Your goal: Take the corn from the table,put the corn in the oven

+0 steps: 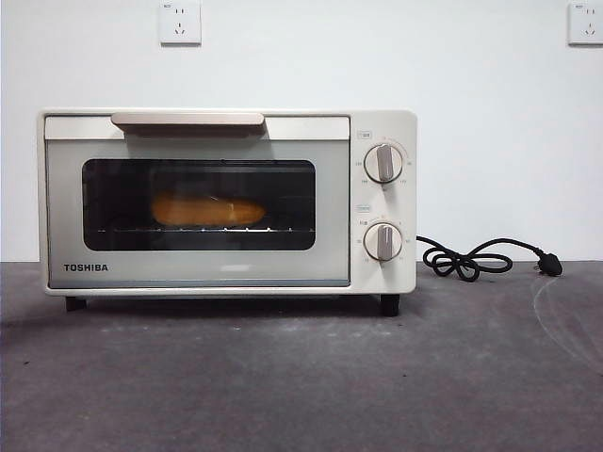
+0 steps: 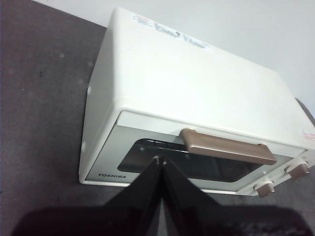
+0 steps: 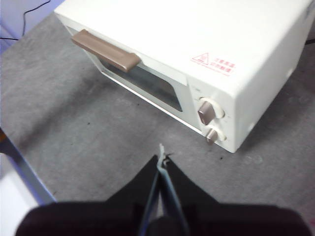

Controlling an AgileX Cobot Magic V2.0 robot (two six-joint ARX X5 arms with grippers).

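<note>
At the left and centre of the front frame stands the cream-white boxy TOSHIBA toaster oven (image 1: 226, 201) with its dark glass door shut, and behind that glass, left of centre, the glossy yellow-orange oblong corn (image 1: 208, 210) lies on the wire rack (image 1: 207, 230) inside. The task looks essentially finished, so little remains to go wrong. The left gripper (image 2: 160, 161) hovers above the door's front, jaws pressed together and holding nothing; a careless retreat could snag the beige bar handle (image 2: 227, 147) and tug the door open. Further right, the right gripper (image 3: 161, 158), also closed and empty, hangs over the flat dark grey mottled table (image 1: 301, 377) near the two round knobs (image 3: 210, 111); brushing them could turn a dial. At far right, the black cord (image 1: 480, 259) lies coiled, unplugged.
</note>
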